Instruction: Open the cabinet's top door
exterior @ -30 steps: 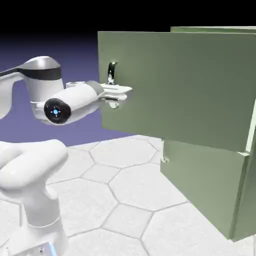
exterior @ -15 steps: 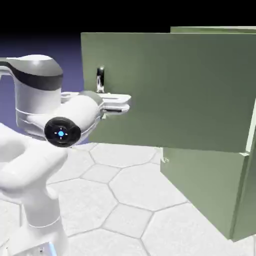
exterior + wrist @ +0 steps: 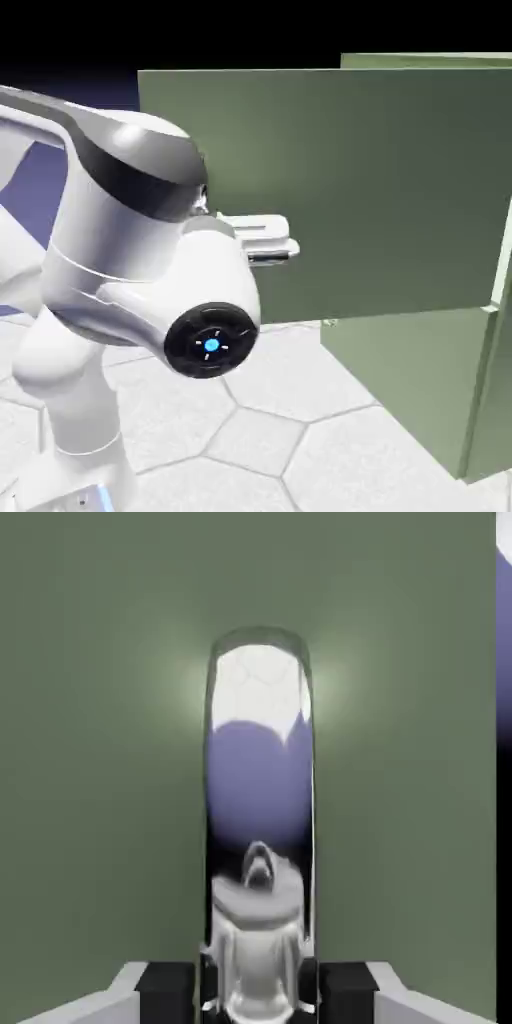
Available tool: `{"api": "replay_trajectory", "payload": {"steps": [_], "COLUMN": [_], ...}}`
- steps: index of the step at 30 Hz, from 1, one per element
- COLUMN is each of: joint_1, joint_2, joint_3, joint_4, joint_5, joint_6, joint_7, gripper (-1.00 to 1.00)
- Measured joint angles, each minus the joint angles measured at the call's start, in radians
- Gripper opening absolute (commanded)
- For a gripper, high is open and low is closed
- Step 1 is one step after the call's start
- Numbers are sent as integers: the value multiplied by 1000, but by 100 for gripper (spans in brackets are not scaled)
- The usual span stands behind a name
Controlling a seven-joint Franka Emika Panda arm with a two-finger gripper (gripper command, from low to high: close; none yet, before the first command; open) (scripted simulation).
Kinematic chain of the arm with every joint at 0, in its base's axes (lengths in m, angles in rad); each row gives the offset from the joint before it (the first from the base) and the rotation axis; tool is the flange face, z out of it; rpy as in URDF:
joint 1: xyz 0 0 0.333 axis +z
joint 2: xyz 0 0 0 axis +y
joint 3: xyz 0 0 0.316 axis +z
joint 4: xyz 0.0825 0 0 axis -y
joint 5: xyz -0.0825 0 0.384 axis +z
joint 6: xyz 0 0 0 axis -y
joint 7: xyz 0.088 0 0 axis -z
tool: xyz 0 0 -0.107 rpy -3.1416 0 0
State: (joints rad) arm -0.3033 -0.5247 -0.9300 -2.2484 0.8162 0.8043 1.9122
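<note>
Door point(image 3: 350, 190) swung farther from cabinet point(image 3: 415, 385) than earlier, free edge now more toward exterior view's left. My arm point(image 3: 130, 210) lower, wrist nearer camera. Gripper point(image 3: 257, 992) clamped on handle point(image 3: 258, 812).

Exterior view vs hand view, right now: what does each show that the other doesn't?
Exterior view only: the white robot arm, the shorter lower green panel and the pale tiled floor.

Hand view only: the curved, mirror-like metal handle along its length, with both black fingertips closed on it, one each side.

Both: the large flat sage-green top door, standing open in the exterior view and filling most of the hand view, plus some blue-violet backdrop.
</note>
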Motion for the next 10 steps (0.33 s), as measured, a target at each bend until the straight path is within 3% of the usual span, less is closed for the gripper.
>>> {"api": "replay_trajectory", "payload": {"steps": [10], "joint_1": [327], "joint_2": [268], "joint_3": [-361], "joint_4": [271], "joint_5": [-61], "joint_6": [-238], "joint_7": [-191], "gripper": [-100]}}
